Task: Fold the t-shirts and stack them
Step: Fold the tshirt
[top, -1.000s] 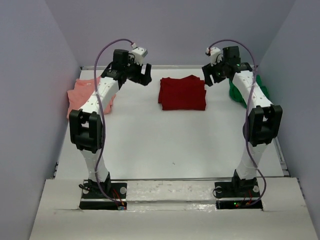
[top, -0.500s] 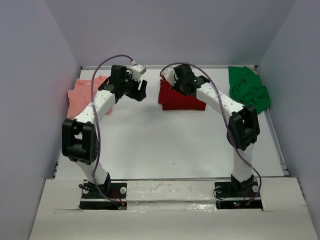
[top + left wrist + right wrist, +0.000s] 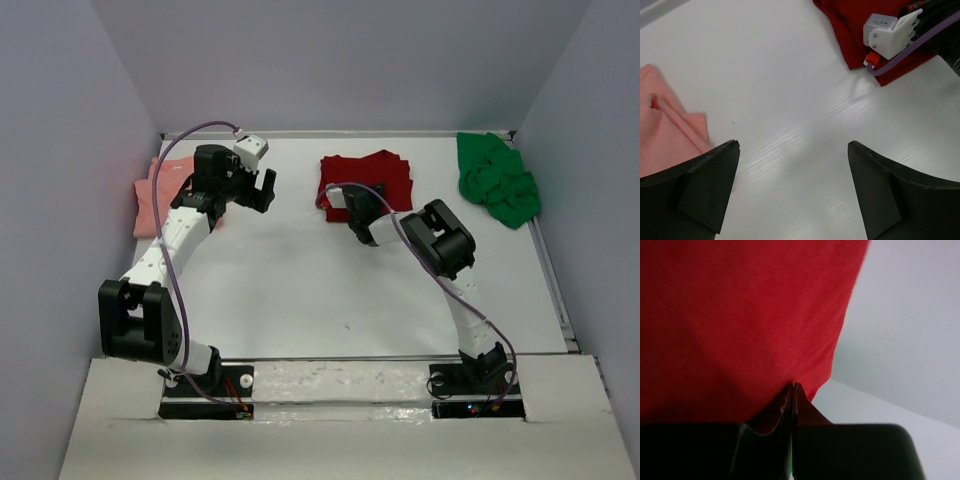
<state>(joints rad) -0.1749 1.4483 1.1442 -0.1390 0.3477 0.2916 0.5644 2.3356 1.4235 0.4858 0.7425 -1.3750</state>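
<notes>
My right claw (image 3: 792, 399) is closed, the two fingers pressed together with no gap, and the middle of the dark red t-shirt (image 3: 378, 175) looks to be pinched between their tips. That shirt lies folded on the table (image 3: 300, 290), at the middle of its far side. From my right wrist the red cloth fills only the left and upper part of the view, with bare table on the right. The bundle is close to square, a little longer across the table than along it. Any pull toward me would, I judge, drag it by its middle, and the free far layers may slide open.

My left claw (image 3: 262, 192) hangs spread wide over bare table and holds nothing. The salmon pink t-shirt (image 3: 155, 185) lies crumpled just to its left, and the red one is a short way to its right. So my left arm is the nearer one for pink. The bright green t-shirt (image 3: 497, 182) sits heaped in the far right corner, on my right arm's side, well apart from both claws
</notes>
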